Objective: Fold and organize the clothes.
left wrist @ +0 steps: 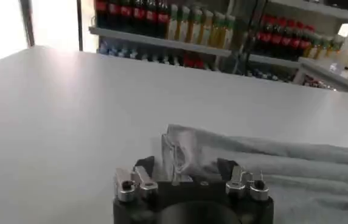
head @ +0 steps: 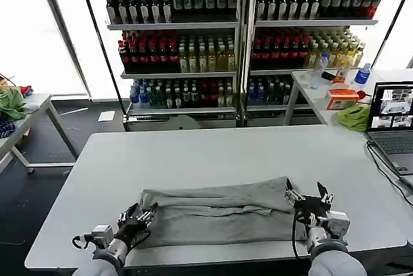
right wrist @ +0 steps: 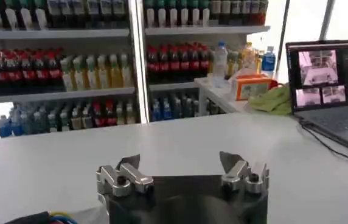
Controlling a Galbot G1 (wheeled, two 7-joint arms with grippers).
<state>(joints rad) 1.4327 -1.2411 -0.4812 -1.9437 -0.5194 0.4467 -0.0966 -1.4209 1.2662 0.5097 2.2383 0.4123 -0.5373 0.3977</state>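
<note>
One of the clothes, a light grey shirt [head: 219, 215], lies folded into a long band near the front edge of the grey table [head: 213, 150]. My left gripper [head: 143, 212] sits at its left end, open, and in the left wrist view a raised corner of the shirt [left wrist: 181, 149] stands just ahead of the left gripper [left wrist: 186, 165], between the spread fingers. My right gripper [head: 308, 193] is at the shirt's right end, open. In the right wrist view the right gripper [right wrist: 179, 161] has bare tabletop between its fingers.
A laptop [head: 392, 118] with a black cable [head: 387, 173] sits at the table's right edge. A bunched green cloth [head: 353, 116] and an orange box [head: 341, 98] lie on the side table behind it. Bottle shelves [head: 239, 44] stand at the back. Another table [head: 26, 118] stands far left.
</note>
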